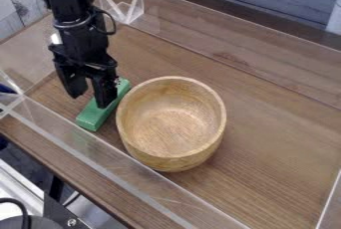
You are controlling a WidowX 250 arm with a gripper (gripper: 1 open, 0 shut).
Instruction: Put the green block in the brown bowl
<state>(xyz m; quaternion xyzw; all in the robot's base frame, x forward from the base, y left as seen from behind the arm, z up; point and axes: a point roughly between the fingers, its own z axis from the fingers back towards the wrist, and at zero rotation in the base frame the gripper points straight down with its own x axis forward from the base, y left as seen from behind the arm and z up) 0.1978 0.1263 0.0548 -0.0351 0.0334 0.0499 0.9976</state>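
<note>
The green block (96, 114) lies flat on the wooden table, just left of the brown bowl (170, 121) and nearly touching its rim. My gripper (84, 93) points straight down over the block's far end, open. One dark finger (103, 91) stands on or against the block's upper part and the other finger (67, 84) hangs to its left over the table. The block's far end shows to the right of the fingers. The bowl holds nothing.
A clear plastic wall (80, 153) runs along the table's front edge, close to the block and bowl. A clear bracket (127, 9) stands at the back behind the arm. Bare wooden tabletop (266, 84) stretches right of the bowl.
</note>
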